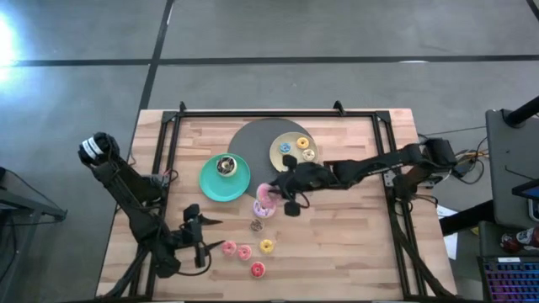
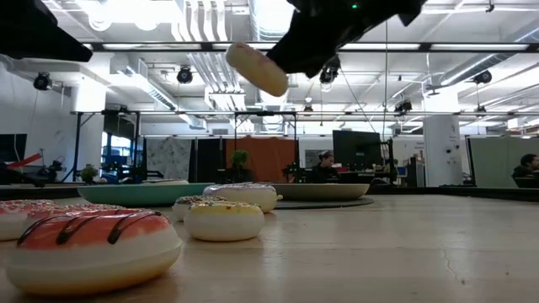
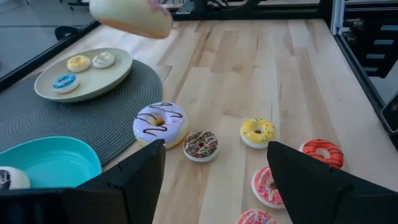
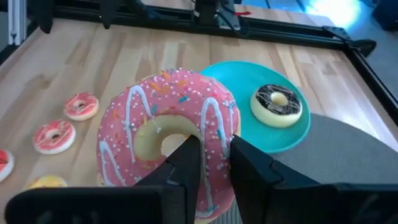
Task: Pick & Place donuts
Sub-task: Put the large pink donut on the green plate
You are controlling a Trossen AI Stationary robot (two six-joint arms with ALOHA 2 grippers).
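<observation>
Above the table, right tool (image 4: pixel 208 163) clenches pink donut (image 4: pixel 168 134), its lower rim hidden.

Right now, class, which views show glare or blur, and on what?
High view: a bright glare patch at the left edge on the floor. Low view: ceiling lights wash out, and the nearest donut looks soft. Left wrist view: the lifted donut is blurred. Right wrist view: the pink donut is sharp.
</observation>
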